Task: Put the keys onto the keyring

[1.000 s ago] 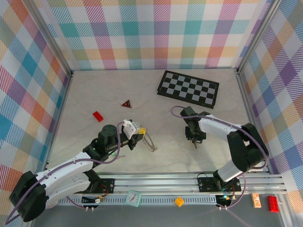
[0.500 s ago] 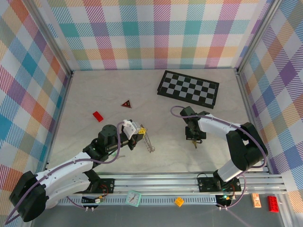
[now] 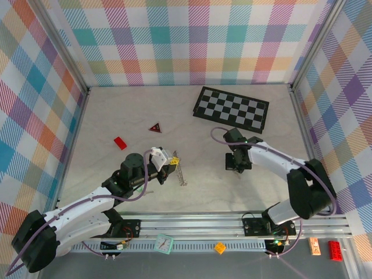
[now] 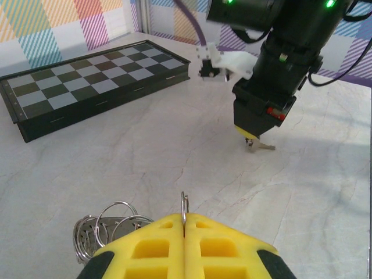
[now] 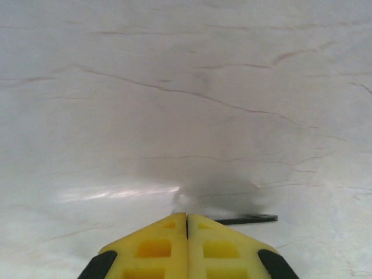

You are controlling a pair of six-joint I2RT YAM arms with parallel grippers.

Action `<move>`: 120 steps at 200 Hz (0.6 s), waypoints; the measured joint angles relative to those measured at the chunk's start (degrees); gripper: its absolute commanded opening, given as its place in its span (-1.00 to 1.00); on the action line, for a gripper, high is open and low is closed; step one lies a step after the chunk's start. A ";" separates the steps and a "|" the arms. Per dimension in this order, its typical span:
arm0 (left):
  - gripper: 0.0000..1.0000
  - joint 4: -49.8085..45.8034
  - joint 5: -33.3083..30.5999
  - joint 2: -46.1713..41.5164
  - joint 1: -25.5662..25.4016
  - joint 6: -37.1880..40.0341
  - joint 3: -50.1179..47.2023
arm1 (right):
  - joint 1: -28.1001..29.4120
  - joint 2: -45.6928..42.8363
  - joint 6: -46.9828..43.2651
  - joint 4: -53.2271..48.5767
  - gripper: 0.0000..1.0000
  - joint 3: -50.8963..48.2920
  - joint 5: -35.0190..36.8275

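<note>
Right gripper, key at its tip

Table: cream marble, crossed by faint grey veins. Walls: plaid in pastel teal, orange, pink, purple and yellow, hatched with white. Chessboard: black frame, black and pale grey checks. Triangle: dark red. Brick: bright red. Keyring: silver, shiny. Key: silver. Left gripper and right gripper: pads recorded as yellow, edged in black. Arms: white and black. Cable: purple.
</note>
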 measured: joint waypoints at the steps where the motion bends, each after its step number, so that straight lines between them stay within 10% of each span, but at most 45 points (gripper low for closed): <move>1: -1.00 0.00 -0.02 0.02 0.00 0.00 0.00 | 0.04 -0.24 -0.11 0.15 -1.00 0.00 -0.35; 120: -1.00 -0.07 -0.13 0.68 0.00 -0.20 0.00 | 5.66 8.04 -6.23 6.84 -1.00 4.68 -16.41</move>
